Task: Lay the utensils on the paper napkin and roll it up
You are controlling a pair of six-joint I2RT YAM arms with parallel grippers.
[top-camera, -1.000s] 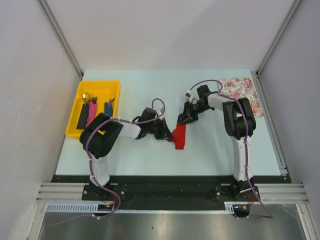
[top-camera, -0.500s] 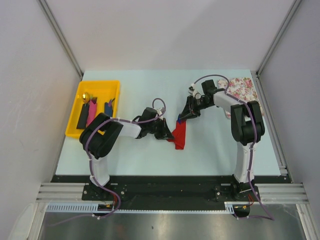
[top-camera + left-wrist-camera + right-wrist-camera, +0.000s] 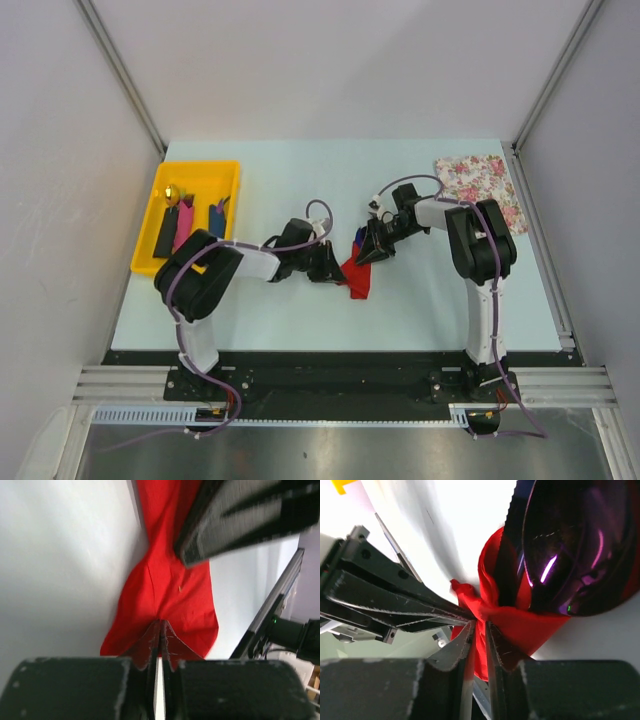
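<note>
The red paper napkin (image 3: pixel 356 277) lies bunched at mid-table, wrapped round dark utensils. A glossy purple spoon bowl (image 3: pixel 575 545) and a serrated knife edge (image 3: pixel 511 520) stick out of its folds (image 3: pixel 520 622). My right gripper (image 3: pixel 363 255) comes in from the right and is shut on a twisted part of the napkin, red paper showing between its tips (image 3: pixel 479 625). My left gripper (image 3: pixel 333 270) comes from the left, jaws together, tips (image 3: pixel 161 624) at the napkin's (image 3: pixel 165 590) near edge, seemingly pinching it. More utensils (image 3: pixel 184 226) lie in the yellow tray.
The yellow tray (image 3: pixel 228 175) sits at the table's left side, holding black, pink and blue handles and a small gold piece (image 3: pixel 172 192). A white pink-flowered sheet (image 3: pixel 482 185) lies at the back right corner. Grey walls close in both sides.
The right arm swung out to the right and came back, closer to the napkin. The napkin looks much the same as before. The left arm has hardly moved.
</note>
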